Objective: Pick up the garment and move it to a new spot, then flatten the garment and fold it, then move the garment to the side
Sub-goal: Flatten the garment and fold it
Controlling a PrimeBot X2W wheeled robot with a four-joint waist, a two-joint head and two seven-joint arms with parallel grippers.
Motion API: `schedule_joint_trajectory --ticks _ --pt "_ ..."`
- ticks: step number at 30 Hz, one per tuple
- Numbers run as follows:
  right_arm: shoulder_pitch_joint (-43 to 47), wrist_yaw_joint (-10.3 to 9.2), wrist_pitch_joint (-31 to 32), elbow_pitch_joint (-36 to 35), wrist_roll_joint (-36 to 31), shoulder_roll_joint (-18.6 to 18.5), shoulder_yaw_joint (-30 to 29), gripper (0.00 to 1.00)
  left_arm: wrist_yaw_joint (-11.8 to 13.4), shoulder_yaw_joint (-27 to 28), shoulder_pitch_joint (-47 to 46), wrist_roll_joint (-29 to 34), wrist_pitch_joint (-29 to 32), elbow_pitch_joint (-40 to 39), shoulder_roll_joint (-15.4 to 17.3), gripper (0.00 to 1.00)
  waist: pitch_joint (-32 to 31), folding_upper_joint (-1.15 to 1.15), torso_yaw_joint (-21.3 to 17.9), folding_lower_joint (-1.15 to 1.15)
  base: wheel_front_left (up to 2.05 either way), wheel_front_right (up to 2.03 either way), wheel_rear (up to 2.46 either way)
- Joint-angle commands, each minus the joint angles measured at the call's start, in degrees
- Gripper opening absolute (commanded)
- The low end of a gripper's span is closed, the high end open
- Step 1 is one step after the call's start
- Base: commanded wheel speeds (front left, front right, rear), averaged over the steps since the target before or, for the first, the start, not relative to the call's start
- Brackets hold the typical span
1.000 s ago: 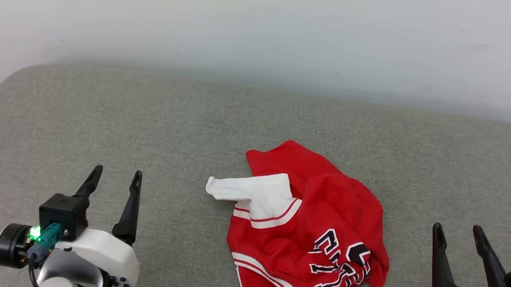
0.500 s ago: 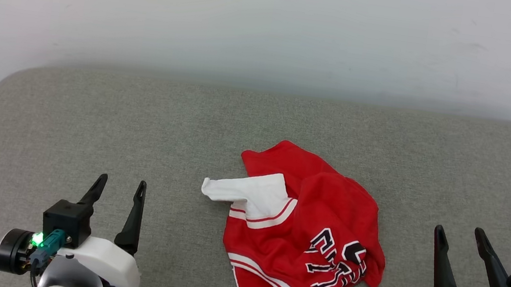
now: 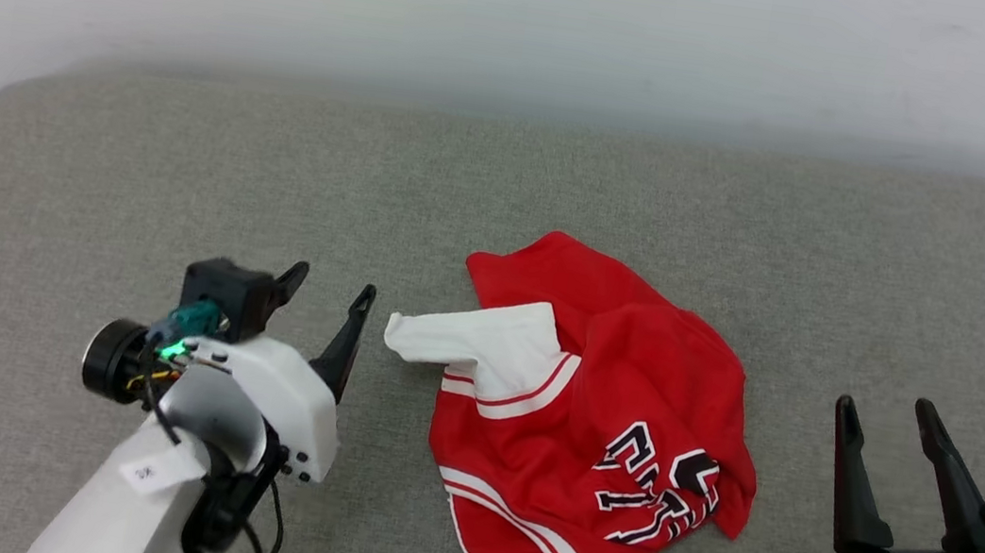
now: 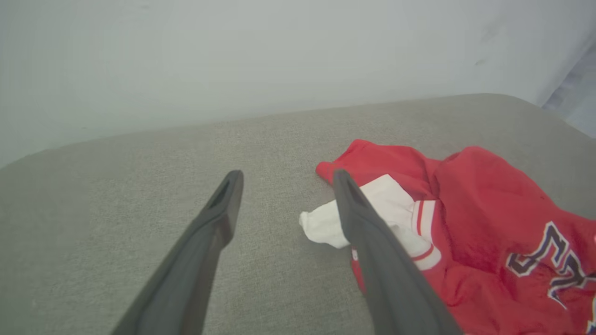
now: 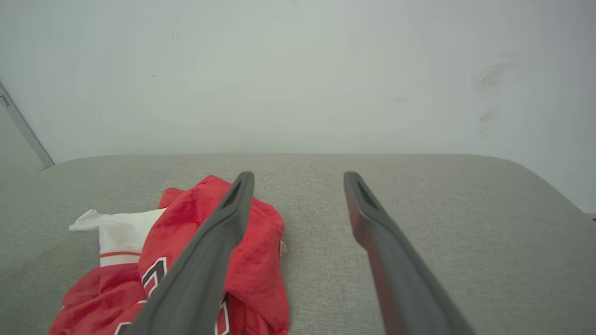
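garment (image 3: 600,395) crumpled mid-bench (image 3: 185,150) near front edge, its white flap just beside left gripper (image 3: 332,280) fingers, spread and empty; right gripper (image 3: 885,405) also spread and empty, apart on its other side

I see a grey fabric-covered bench (image 3: 135,172) w/ rounded corners, its far edge up against a white wall (image 3: 527,15). On it lies the garment (image 3: 650,383), crumpled in a heap approx. mid-bench, a bit right of centre. It's mostly red cloth, w/ a white panel sticking out to the left, striped trim along the near edge & creased black letters on the right side.
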Motion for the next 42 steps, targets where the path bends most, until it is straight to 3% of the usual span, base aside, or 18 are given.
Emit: schedule_joint_trajectory --ticks 1,6,7,17,21,22,23,24,29,34,42 --pt "-0.9 -0.04 -0.3 -0.1 -0.1 0.0 0.3 1.0 -0.8 -0.5 -1.8 -0.3 1.2 0.9 0.0 1.0 1.7 0.0 -0.6 0.0 0.0 0.0 0.0" --pt "-3.2 -0.04 -0.9 0.4 0.3 0.0 1.1 1.0 -5.0 -3.3 -9.4 -1.8 8.9 6.8 -0.6 1.0 5.8 0.0 -2.4 0.0 0.0 0.0 0.0" --pt "-4.2 -0.04 -1.5 0.9 0.8 0.0 1.4 1.0 -6.7 -4.7 -12.6 -2.5 13.3 10.8 -0.4 1.0 7.9 0.0 -3.6 0.0 0.0 0.0 0.0" --pt "-6.3 -0.04 -3.5 3.0 2.1 0.1 2.2 1.0 -9.9 -10.6 -18.6 -3.3 24.9 21.2 1.5 1.0 11.7 0.0 -6.4 0.0 0.0 0.0 0.0" --pt "-6.7 -0.04 -4.2 4.0 2.5 0.0 2.1 1.0 -10.7 -15.5 -18.2 -4.1 29.7 24.5 2.1 1.0 12.2 0.0 -6.6 0.0 0.0 0.0 0.0" --pt "-6.9 -0.04 -4.3 4.1 2.6 0.0 2.1 1.0 -10.8 -16.7 -18.1 -4.7 30.6 24.8 2.2 0.92 12.3 0.0 -6.6 0.0 0.0 0.0 0.0" --pt "-7.1 -0.04 -4.3 4.2 2.5 0.0 2.0 1.0 -10.9 -17.9 -18.2 -5.0 31.4 24.8 2.4 0.38 12.3 0.0 -6.5 0.0 0.0 0.0 0.0" --pt "-7.3 -0.04 -4.4 4.4 2.6 0.0 2.0 1.0 -10.9 -19.1 -18.1 -5.9 31.7 24.6 2.6 0.0 12.4 0.0 -6.5 0.0 0.0 0.0 0.0" --pt "-7.3 -0.04 -4.8 4.8 2.8 0.0 1.5 1.0 -10.8 -21.2 -20.1 -7.4 28.1 22.0 5.0 0.0 11.9 0.0 -5.7 0.0 0.0 0.0 0.0" --pt "-6.4 -0.04 -4.7 5.2 3.1 0.0 0.8 1.0 -10.1 -19.7 -20.5 -7.1 23.2 18.5 7.1 0.0 10.2 0.0 -4.2 0.0 0.0 0.0 0.0" --pt "-5.1 -0.04 -4.8 5.4 3.1 0.0 -0.5 1.0 -4.0 -14.7 -16.1 -7.8 19.3 9.2 12.6 0.0 7.4 0.0 -1.4 0.0 0.0 0.0 0.0"
